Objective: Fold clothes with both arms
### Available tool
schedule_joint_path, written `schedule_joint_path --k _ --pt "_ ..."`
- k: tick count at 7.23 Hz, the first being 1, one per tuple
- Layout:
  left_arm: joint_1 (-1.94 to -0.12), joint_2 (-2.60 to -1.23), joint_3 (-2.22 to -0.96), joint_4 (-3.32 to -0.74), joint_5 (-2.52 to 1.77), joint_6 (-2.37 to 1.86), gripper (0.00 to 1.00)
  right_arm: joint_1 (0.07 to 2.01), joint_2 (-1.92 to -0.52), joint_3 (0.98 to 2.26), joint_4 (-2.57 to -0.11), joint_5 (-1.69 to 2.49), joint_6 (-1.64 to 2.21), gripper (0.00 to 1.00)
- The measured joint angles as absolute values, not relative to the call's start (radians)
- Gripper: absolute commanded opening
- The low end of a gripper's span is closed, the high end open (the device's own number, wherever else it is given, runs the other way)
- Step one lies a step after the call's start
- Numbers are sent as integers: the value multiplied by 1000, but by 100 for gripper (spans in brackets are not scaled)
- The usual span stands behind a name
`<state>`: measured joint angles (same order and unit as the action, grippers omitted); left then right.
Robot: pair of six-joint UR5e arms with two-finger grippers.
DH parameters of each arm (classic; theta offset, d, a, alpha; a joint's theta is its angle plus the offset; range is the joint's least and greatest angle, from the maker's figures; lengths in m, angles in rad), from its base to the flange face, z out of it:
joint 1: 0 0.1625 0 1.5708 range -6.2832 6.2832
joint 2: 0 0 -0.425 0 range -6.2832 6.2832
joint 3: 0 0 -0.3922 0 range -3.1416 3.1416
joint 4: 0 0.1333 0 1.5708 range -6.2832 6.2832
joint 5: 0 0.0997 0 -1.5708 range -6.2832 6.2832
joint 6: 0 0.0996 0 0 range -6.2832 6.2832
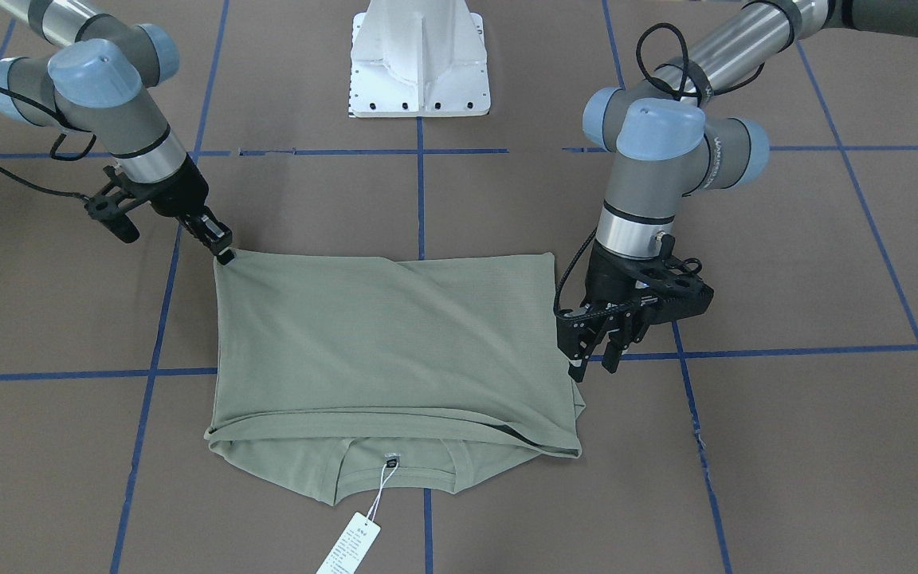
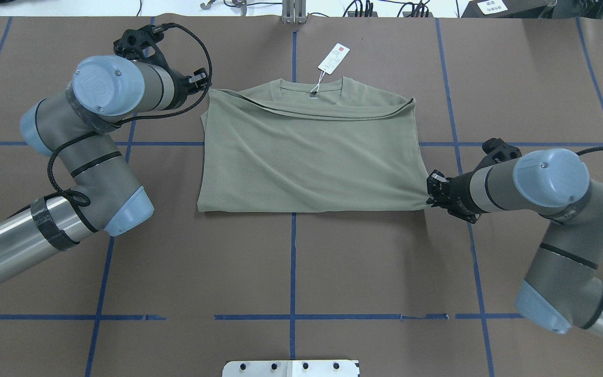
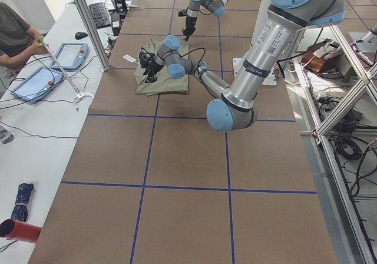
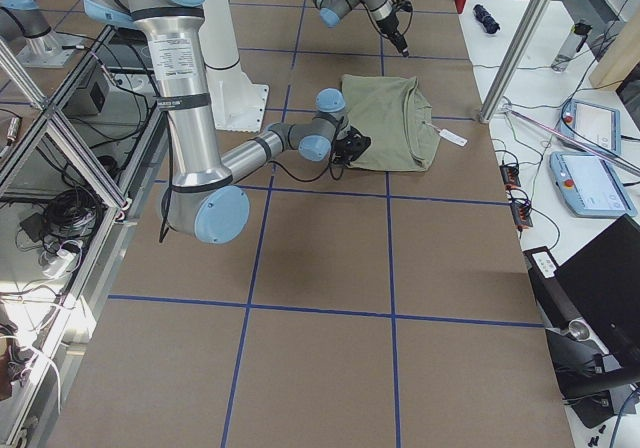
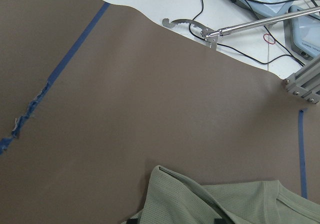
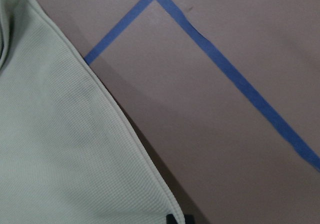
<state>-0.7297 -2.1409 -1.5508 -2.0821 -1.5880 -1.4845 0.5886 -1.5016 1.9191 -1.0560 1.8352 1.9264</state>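
Observation:
The sage-green shirt point(image 1: 387, 343) lies folded on the brown table, collar and white hang tag point(image 1: 351, 542) on the side away from the robot. It also shows in the overhead view point(image 2: 306, 152). My right gripper point(image 1: 225, 255) is shut on the shirt's near corner, and the cloth is drawn to a point there point(image 2: 423, 193). My left gripper point(image 1: 593, 363) hovers at the shirt's far side edge with its fingers apart. In the left wrist view the shirt's folded corner point(image 5: 200, 199) lies below, between the two fingertips. In the overhead view the left gripper point(image 2: 206, 84) is beside the far left corner.
The white pedestal base point(image 1: 419, 60) stands behind the shirt. Blue tape lines point(image 1: 419, 199) grid the table. An operators' bench with tablets point(image 3: 68, 55) and a seated person point(image 3: 15, 34) runs along the far side.

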Motion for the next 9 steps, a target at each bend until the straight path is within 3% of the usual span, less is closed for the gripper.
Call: schedule_joint_path --k 3,6,7,9 --pt "-648 -2088 -1692 -2082 -1734 -1584 68 396 -1743 2168 -1068 1835 1930 0" --pt "-583 -2079 -1745 -2083 -1903 -1688 71 140 -1793 2265 -1069 1840 2031 0" --pt "-556 -2078 -1747 -2082 -1910 -1715 73 57 -1793 2288 -1069 1837 2064 99" --pt "-521 -2077 -1740 -2060 -1907 -1731 74 -44 -1793 2307 -1072 1829 2088 100"
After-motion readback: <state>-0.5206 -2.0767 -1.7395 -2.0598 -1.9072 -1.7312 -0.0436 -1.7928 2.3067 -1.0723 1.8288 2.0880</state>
